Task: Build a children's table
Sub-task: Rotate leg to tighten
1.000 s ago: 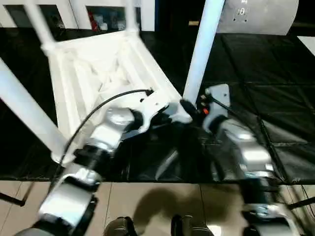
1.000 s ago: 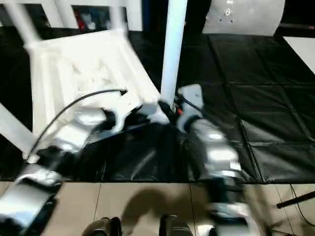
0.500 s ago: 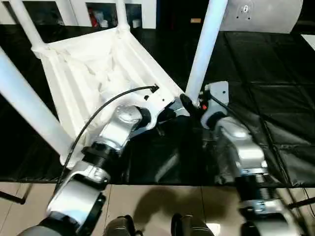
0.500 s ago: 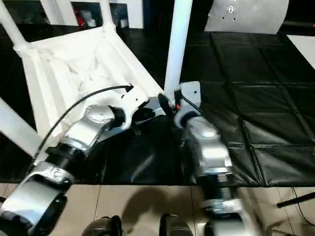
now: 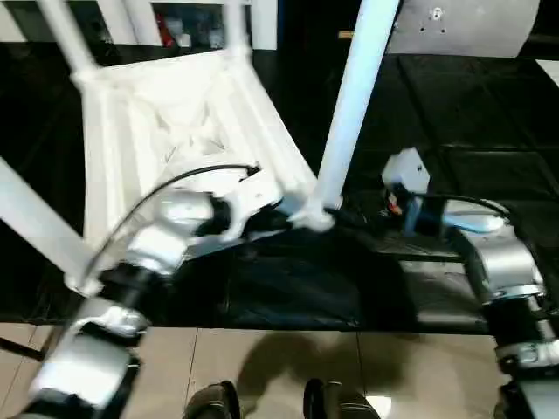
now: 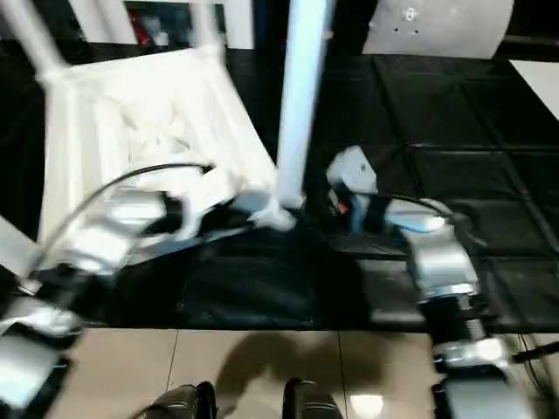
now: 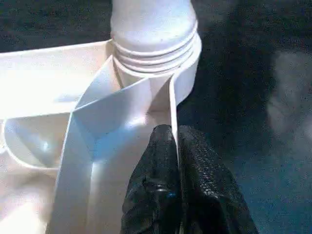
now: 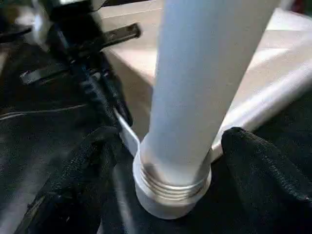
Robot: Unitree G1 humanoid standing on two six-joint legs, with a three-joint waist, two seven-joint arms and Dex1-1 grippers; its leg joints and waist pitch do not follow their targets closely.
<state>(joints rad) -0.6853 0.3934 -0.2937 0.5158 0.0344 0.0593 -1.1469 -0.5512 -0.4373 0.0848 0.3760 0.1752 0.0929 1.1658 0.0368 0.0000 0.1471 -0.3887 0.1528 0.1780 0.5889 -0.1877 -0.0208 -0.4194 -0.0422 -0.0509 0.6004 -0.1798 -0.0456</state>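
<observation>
We see four legs standing in the table top (image 5: pixel 166 113); the last leg (image 8: pixel 195 97) shows threads, probably unfinished. Our left gripper (image 7: pixel 174 146) pinches the top's rim; the right gripper (image 8: pixel 165 170) stands open around the leg.

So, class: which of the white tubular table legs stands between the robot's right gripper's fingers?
The leg in the near corner socket, beside the right gripper; the other legs stand at the left and far corners.

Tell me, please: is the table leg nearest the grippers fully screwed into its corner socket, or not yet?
Not yet. The leg stands in the corner socket, but several thread rings are exposed above the socket rim in both wrist views.
</observation>
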